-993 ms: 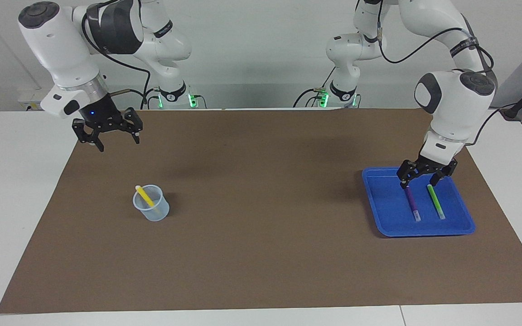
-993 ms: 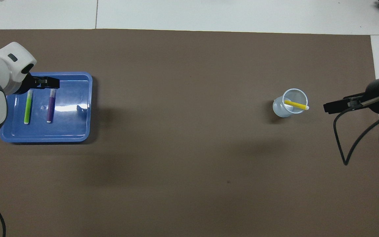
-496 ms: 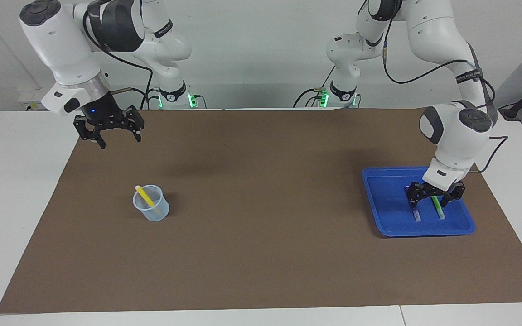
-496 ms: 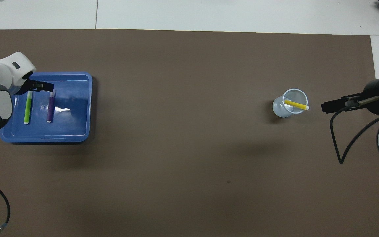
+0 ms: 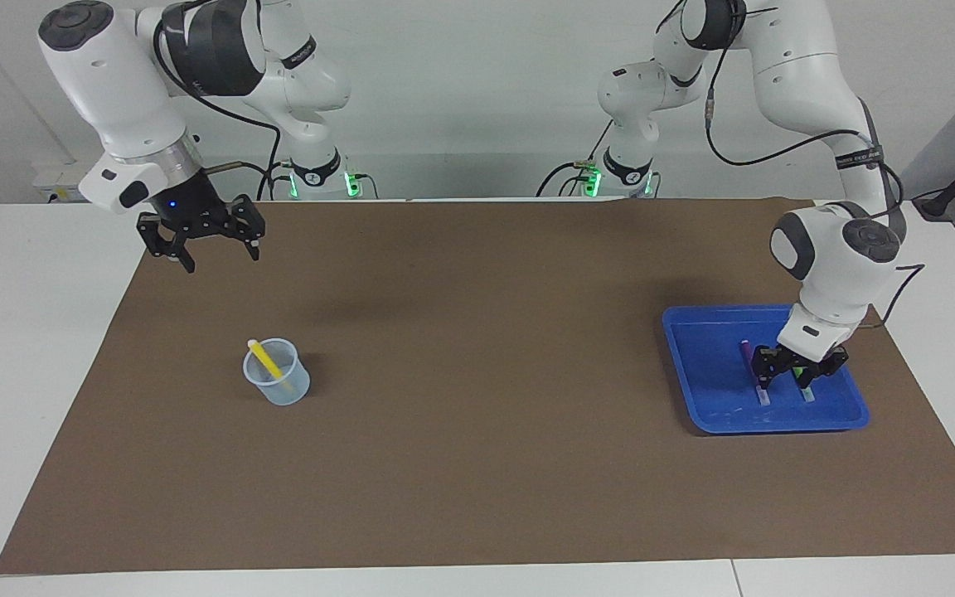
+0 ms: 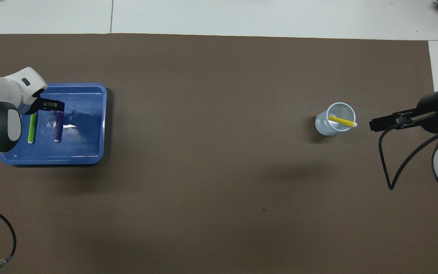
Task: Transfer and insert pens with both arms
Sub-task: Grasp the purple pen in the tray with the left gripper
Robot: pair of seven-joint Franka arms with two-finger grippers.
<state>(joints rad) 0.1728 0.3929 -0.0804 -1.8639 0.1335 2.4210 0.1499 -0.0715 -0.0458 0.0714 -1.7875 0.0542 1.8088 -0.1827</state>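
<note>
Dropping from above the blue tray (image 5: 693, 365) within a second, the left gripper (image 5: 786, 384) now straddles the purple pen (image 5: 748, 355) and green pen (image 6: 32, 129), fingers spread; a grasp looks imminent. The right gripper (image 5: 214, 255) waits open near the cup (image 5: 278, 383) holding the yellow pen (image 5: 264, 359).

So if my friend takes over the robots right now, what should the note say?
Left gripper: open, low in the blue tray over the purple pen and green pen, holding nothing.
Right gripper: open, waiting in the air, empty.
Done: yellow pen leans in the clear cup.
Left: purple and green pens both need handing across and dropping in the cup.
</note>
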